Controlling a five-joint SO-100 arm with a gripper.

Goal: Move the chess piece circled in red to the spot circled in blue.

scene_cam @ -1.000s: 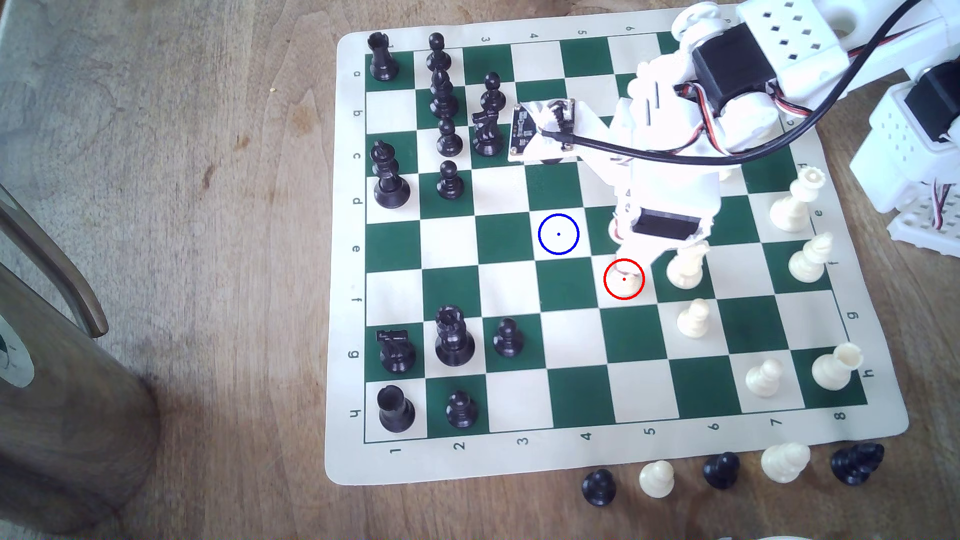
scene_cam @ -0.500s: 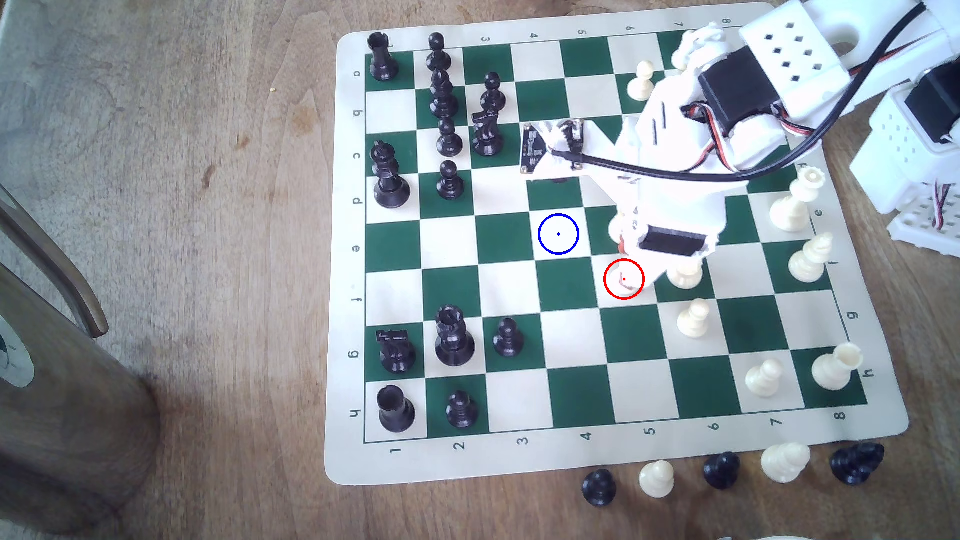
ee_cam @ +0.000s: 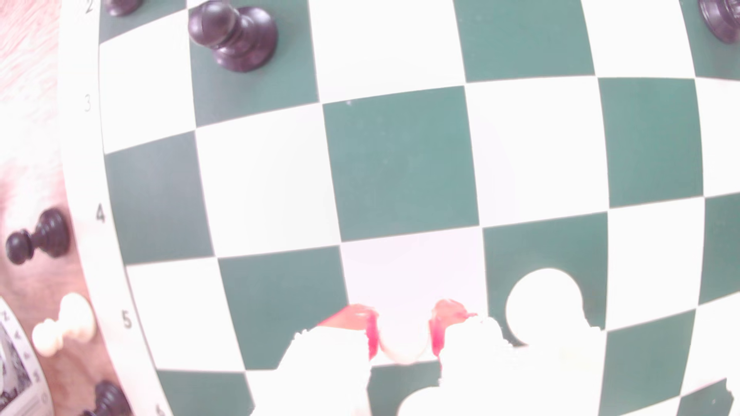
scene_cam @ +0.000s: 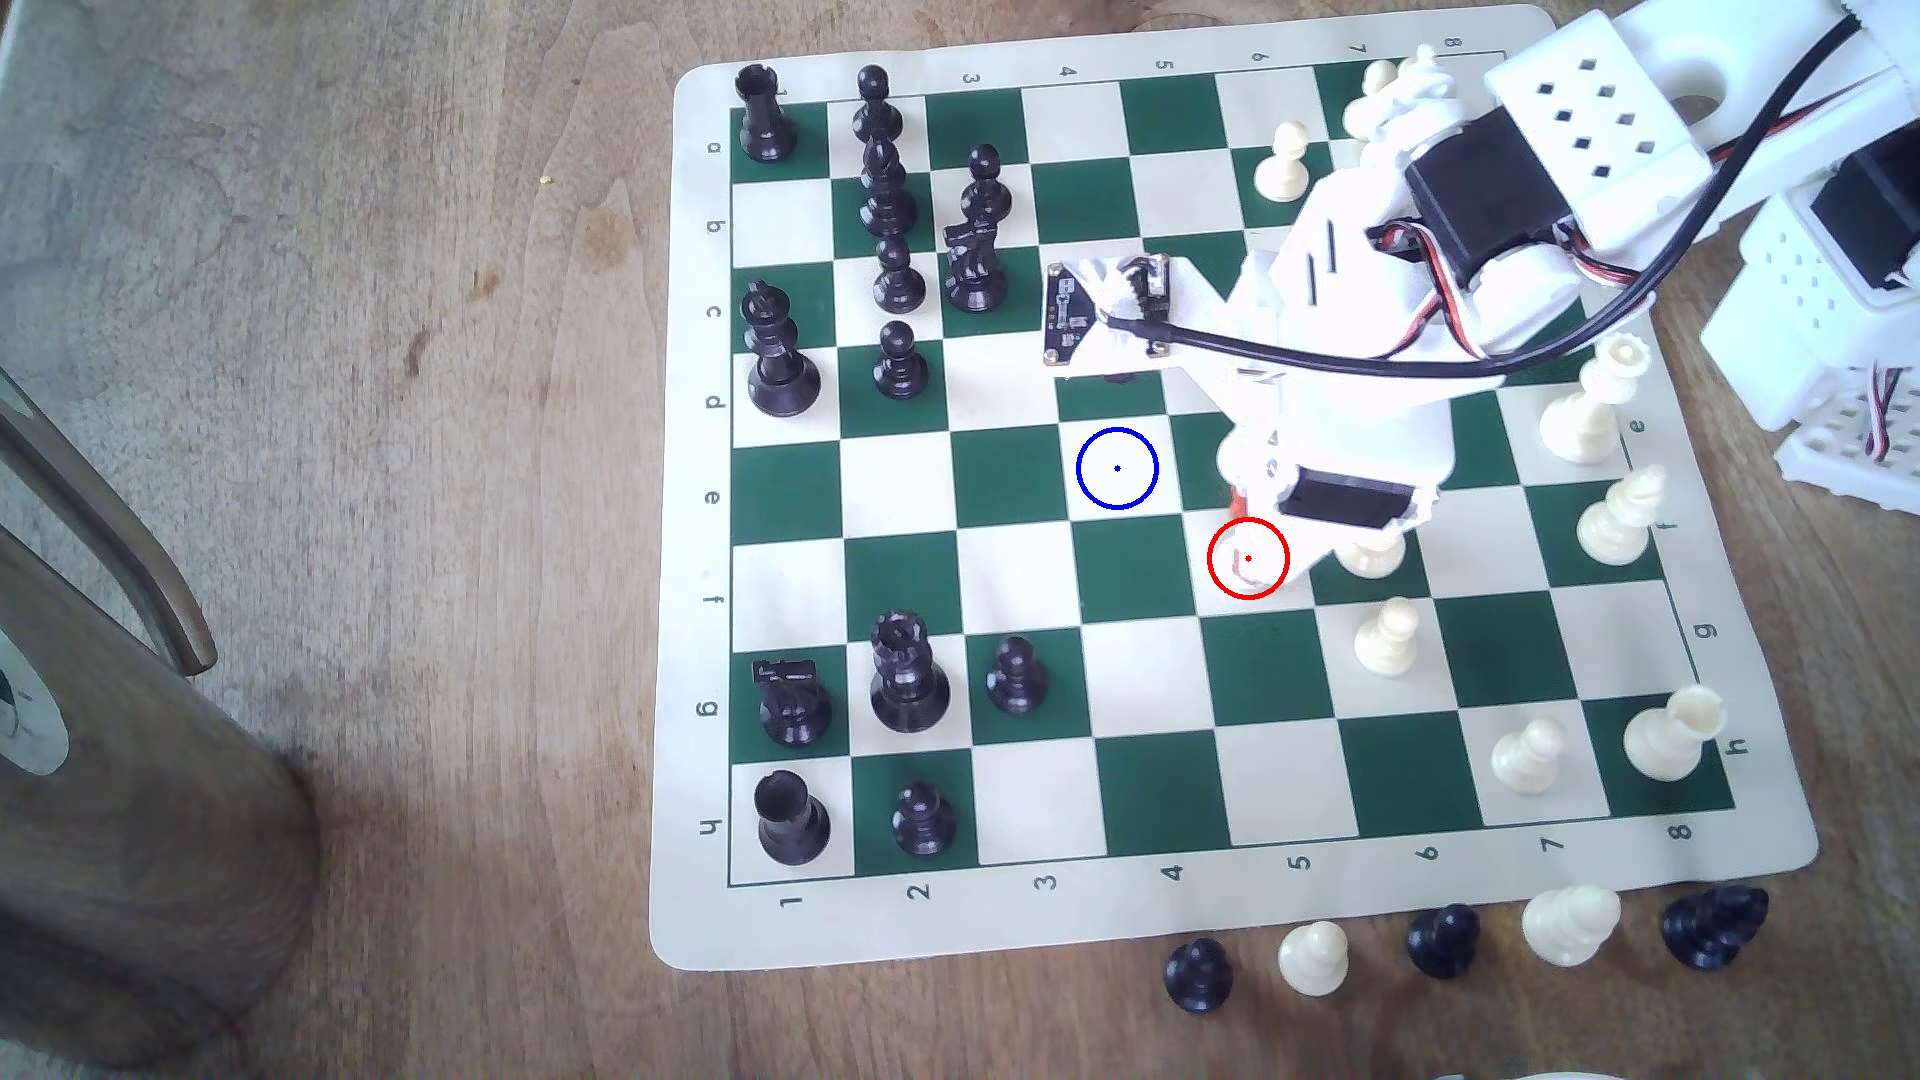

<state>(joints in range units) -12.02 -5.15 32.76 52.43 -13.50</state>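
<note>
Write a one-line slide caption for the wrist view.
Pincer straddles the cream pawn on a white square, red pads either side.

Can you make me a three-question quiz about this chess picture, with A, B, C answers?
1. Where is the gripper?
A. Over the red circle
B. Over a black rook
C. Off the mat

2. How many loose pieces sit on the wood beside the mat, by its numbered edge?
A. Two
B. Five
C. Nine

3. What is on the spot ringed in blue?
A. Nothing
B. A black pawn
C. A cream knight

Answers:
1 A: in the exterior view the gripper's tip covers the red circle, and in the wrist view its fingers flank the chess piece.
2 B: three black and two cream sit there.
3 A: the cream square inside the ring is bare.
</note>
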